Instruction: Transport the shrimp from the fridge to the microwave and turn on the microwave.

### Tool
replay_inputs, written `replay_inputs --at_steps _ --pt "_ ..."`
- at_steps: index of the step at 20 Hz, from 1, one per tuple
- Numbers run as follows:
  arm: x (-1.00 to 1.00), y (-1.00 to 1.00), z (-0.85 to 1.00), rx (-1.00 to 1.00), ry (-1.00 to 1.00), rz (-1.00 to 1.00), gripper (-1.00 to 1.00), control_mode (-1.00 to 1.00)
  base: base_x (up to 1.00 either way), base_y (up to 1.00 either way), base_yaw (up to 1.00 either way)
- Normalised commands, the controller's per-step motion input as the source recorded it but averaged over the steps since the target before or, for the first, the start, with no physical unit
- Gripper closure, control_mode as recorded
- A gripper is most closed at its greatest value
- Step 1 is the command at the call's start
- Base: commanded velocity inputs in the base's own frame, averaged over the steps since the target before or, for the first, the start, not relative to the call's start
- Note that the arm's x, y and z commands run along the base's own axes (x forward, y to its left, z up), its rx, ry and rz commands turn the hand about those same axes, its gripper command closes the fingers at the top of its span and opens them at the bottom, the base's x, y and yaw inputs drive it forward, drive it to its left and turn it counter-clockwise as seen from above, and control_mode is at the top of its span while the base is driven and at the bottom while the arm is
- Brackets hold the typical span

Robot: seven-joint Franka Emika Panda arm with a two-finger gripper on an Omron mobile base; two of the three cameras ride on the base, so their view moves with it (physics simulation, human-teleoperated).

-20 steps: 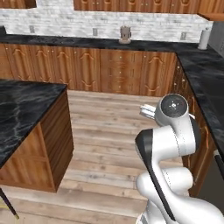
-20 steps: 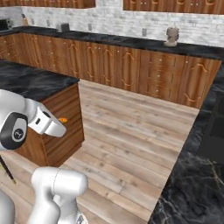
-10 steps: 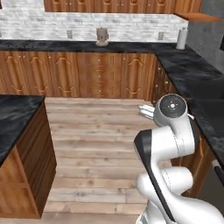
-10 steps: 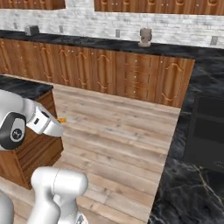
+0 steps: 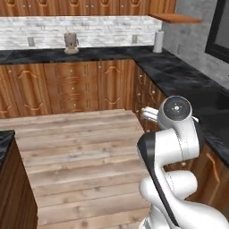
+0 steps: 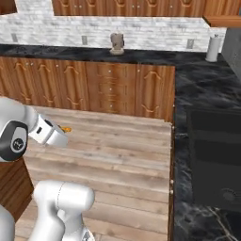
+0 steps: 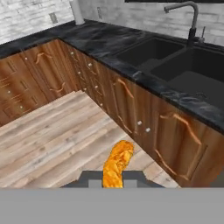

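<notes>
Wood planks are covering the floor [image 5: 76, 152], and brown cabinets [image 5: 67, 87] with a black counter [image 5: 89, 54] are running along the far wall and round the corner. A small brown thing [image 5: 70, 42] is sitting on that counter — it is too blurry to name. A white roll [image 5: 158, 41] is standing near the corner. A black sink [image 7: 175, 59] with a bent tap [image 7: 186, 17] is showing in the hand view, cut off at the right edge.

The gripper [image 7: 113, 180] is pinching the shrimp [image 7: 117, 164] between its two dark tips, and the orange piece is sticking up out of them. From the right base view the shrimp [image 6: 66, 129] is just a tiny orange speck past the end of the white hand, above the floor. From the left base view the arm's round joint is blocking most of the hand, so the grip is hidden there.

A dark panel [image 5: 220, 31] is hanging at the top right of the left base view — it is cut off, so it is hard to say what it is.
</notes>
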Motion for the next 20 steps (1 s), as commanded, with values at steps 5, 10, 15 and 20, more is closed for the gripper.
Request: replay_inputs --at_steps 5,10,15,20 --pt "0.0 0.0 0.0 0.0 0.0 0.0 1.0 1.0 1.0 0.57 -0.24" --pt "0.0 0.0 0.0 0.0 0.0 0.0 1.0 1.0 1.0 0.36 -0.03" --pt "0.0 0.0 0.0 0.0 0.0 0.0 1.0 1.0 1.0 0.03 0.18" --pt "0.0 0.0 0.0 0.0 0.0 0.0 1.0 1.0 1.0 0.0 0.39"
